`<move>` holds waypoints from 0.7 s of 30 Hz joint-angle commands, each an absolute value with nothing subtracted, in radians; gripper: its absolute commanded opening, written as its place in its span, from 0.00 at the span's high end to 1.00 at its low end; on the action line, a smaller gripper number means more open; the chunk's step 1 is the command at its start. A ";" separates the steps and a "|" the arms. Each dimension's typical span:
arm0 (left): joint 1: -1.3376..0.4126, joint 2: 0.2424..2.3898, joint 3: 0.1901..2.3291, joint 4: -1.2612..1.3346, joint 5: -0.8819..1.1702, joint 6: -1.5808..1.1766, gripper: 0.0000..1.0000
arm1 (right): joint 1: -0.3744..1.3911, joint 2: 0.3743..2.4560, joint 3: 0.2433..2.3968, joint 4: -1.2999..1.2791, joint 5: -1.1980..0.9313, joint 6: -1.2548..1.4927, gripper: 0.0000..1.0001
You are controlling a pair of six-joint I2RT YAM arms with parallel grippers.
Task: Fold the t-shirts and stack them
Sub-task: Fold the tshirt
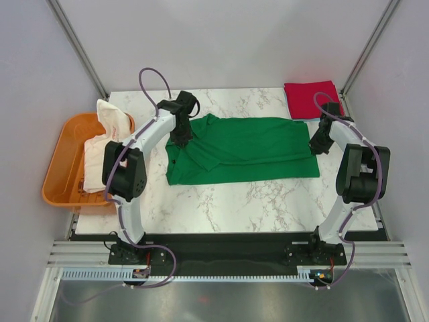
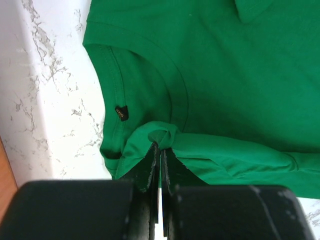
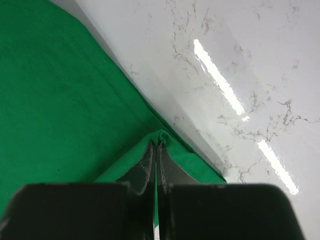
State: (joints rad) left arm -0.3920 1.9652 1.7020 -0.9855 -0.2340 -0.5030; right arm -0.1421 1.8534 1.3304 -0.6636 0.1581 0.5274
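**Both pincers nip the green tee, one at each end**

The near strip of the marble bench (image 1: 255, 201) lies bare in front of the arms. Across its middle the green t-shirt (image 1: 241, 151) is spread lengthways, collar toward the left edge and hem toward the right.

The left pincer (image 2: 160, 147) is pressed together on a bunched fold of cloth just beside the neckline. The right pincer (image 3: 156, 145) is pressed together on a corner at the hem end. Gripping both ends at once likely lets one long edge be carried evenly over the other.

The overhead view gives the whole layout but hides the tips. The wrist views show the cloth nipped between the jaws, and only the left one shows the dark collar label (image 2: 121, 112).

In the far right corner sits a folded red t-shirt (image 1: 305, 99), apparently the start of the stack. Off the left edge, an orange tub (image 1: 60, 174) holds a white t-shirt with red print (image 1: 110, 121).
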 commanded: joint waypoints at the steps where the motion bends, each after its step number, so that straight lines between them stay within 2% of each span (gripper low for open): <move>1: -0.383 1.991 1.753 -0.974 -0.242 -0.457 0.98 | -0.149 1.873 1.365 -0.638 0.190 0.535 1.00; 21: -0.382 2.060 1.819 -0.974 -0.285 -0.440 0.98 | -0.155 1.870 1.387 -0.643 0.198 0.545 1.00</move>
State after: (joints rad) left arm -0.3878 2.0235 1.7786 -0.9840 -0.2600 -0.4797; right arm -0.1490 1.8671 1.3418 -0.6590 0.1635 0.5350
